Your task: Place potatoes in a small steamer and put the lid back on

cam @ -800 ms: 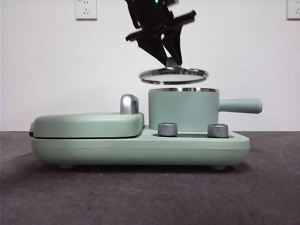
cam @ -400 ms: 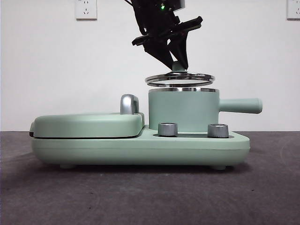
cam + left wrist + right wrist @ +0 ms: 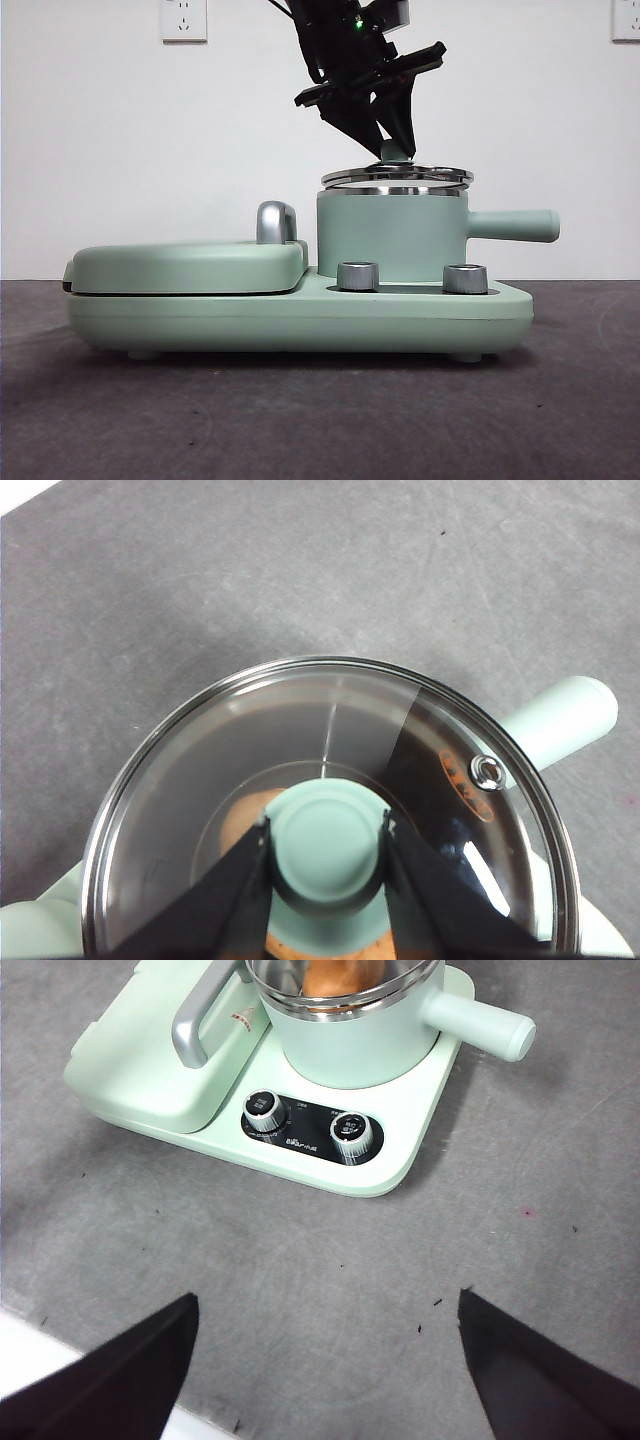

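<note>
Because the orange-brown potato point(image 3: 335, 975) already sits inside the mint-green steamer pot point(image 3: 392, 235), the left hand point(image 3: 327, 842), clamped on the knob, holds the round glass lid point(image 3: 396, 176) just above its steel rim; the right hand point(image 3: 325, 1360) waits, spread apart.

The left gripper point(image 3: 392, 150) reaches down from the top centre of the front view, tilted, its two black jaws closed on the lid's knob point(image 3: 328, 848). The right gripper point(image 3: 325, 1360) hangs high with jaws spread wide, holding nothing.
</note>
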